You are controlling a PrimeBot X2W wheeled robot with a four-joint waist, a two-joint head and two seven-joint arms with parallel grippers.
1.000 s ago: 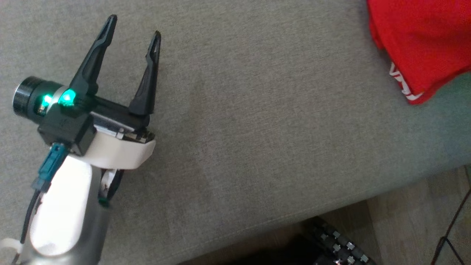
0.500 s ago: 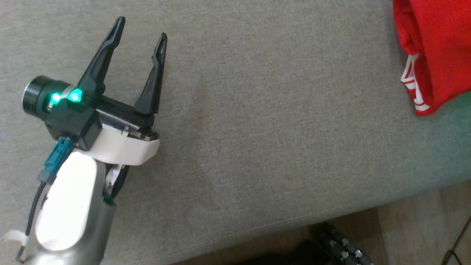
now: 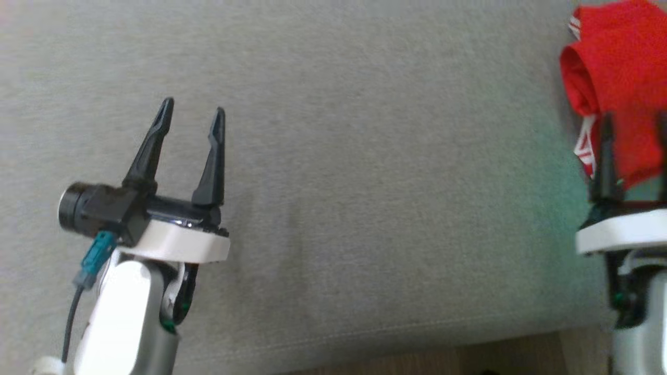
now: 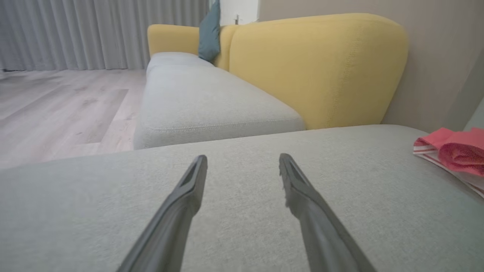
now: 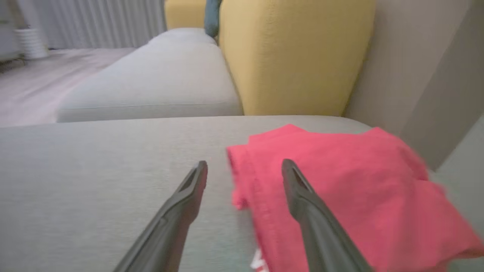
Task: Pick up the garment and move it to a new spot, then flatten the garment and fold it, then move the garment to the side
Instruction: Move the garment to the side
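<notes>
Fingers (image 3: 151,151) of the left gripper (image 3: 194,107) stand wide apart with nothing between them, above the grey sofa cushion (image 3: 365,182); the right gripper (image 5: 245,163) has its two fingers spread too, and they grip nothing; the red garment (image 5: 340,181) lies loosely bunched on the same cushion, just ahead of the right gripper and well apart from the left one; its near edge shows between the right fingers.

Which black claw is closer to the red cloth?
The right gripper: its open fingers flank the red garment's edge, while the left gripper sits apart over grey cushion.
</notes>
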